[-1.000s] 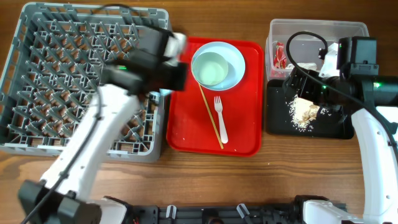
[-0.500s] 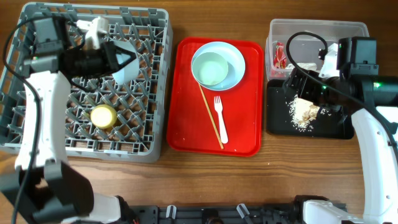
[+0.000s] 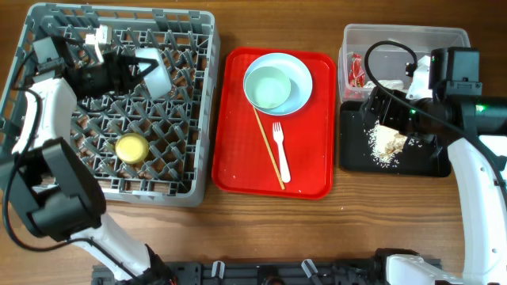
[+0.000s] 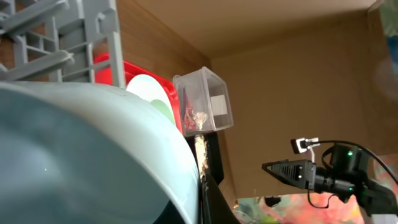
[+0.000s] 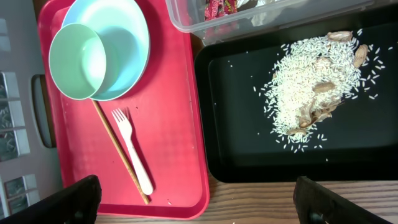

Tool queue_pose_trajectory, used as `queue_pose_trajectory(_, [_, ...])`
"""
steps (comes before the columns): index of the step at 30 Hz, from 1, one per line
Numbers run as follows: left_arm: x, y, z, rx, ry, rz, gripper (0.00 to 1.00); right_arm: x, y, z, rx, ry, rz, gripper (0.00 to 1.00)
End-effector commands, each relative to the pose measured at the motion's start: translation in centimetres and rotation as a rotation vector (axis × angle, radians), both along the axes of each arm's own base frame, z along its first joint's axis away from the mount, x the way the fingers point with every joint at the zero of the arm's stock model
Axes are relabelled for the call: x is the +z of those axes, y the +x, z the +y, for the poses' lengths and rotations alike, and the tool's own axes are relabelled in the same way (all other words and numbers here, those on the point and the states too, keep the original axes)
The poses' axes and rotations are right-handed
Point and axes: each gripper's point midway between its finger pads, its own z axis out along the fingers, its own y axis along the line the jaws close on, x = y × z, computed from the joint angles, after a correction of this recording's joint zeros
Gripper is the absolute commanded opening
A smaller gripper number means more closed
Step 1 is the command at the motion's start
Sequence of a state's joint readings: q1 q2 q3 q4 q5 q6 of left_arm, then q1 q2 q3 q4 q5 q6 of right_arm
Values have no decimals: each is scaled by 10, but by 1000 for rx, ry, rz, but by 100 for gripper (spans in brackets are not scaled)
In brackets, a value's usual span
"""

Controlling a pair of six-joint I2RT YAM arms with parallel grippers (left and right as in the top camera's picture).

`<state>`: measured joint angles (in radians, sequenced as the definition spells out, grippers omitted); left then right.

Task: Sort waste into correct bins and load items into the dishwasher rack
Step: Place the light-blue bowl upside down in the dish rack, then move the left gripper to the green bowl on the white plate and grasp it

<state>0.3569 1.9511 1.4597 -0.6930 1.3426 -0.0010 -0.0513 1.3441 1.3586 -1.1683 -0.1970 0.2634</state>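
Dishwasher rack (image 3: pixel 200 134) sits at 9 o'clock on the desk (image 3: pixel 364 222) in the overhead view. Left tool (image 3: pixel 127 70) is inside the rack's 12 o'clock half, jaws pinched fully together on the wall of a mint bowl (image 3: pixel 153 73). That bowl lies tipped on its side over the pegs. In the left wrist view its pale rim fills the foreground. Yellow cup (image 3: pixel 132 147) stands among the pegs at 6 o'clock of the held bowl, well apart from it.

Red tray (image 3: pixel 238 162) lies at the centre, just beside the rack. Plate (image 3: pixel 300 79) rests at the tray's 12 o'clock end, with a second mint bowl (image 3: pixel 268 87) seated on it. Chopsticks (image 3: pixel 268 146) run from the plate's edge toward 5 o'clock. Fork (image 3: pixel 280 152) lies just beside them on their 3 o'clock side, tines toward 12 o'clock.

Clear tub (image 3: pixel 404 33) stands at 2 o'clock and contains wrappers (image 3: pixel 356 71). Black tray (image 3: pixel 356 158) touches the tub at its 6 o'clock side and carries food leftovers (image 5: pixel 305 87).

Right tool (image 5: pixel 194 200) hangs above the gap between red tray and black tray, fingers spread wide, nothing between them.
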Motion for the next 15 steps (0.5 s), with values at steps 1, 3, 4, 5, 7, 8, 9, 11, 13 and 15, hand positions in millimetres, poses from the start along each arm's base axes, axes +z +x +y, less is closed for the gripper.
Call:
queue_pose_trajectory(1, [-2,3,14,10,-51,-18,4,7,0,-4,-6,-22,-16,100])
queue_pose_trajectory(3, [-4,4,23,29,-51,-14,4,6,-1,-4,-7,-22,-13,100])
queue_pose_trajectory(4, [-5,4,28,42,-47,-12,4,6,-1,-4,-6,-22,-13,100])
queue_pose_trajectory(5, [-6,4,32,53,-41,-9,4,6,-1,-4,-6,-22,-13,100])
queue_pose_trajectory(7, [-13,4,44,91,-7,16,10,6,-1,-4,-7,-22,-14,100])
queue_pose_trajectory(8, [-21,4,50,116,23,46,20,6,-1,-4,-7,-22,-14,100])
queue_pose_trajectory(9, [-27,2,56,137,47,76,23,6,-1,-4,-7,-22,-13,100])
queue_pose_trajectory(11, [-33,-1,62,159,65,114,16,6,-1,-4,-7,-22,-11,100])
queue_pose_trajectory(13, [-34,-3,68,171,62,121,23,6,-1,-4,-7,-22,-10,100])
queue_pose_trajectory(15, [-34,-4,72,182,58,130,24,6,-1,-4,-7,-22,-11,100])
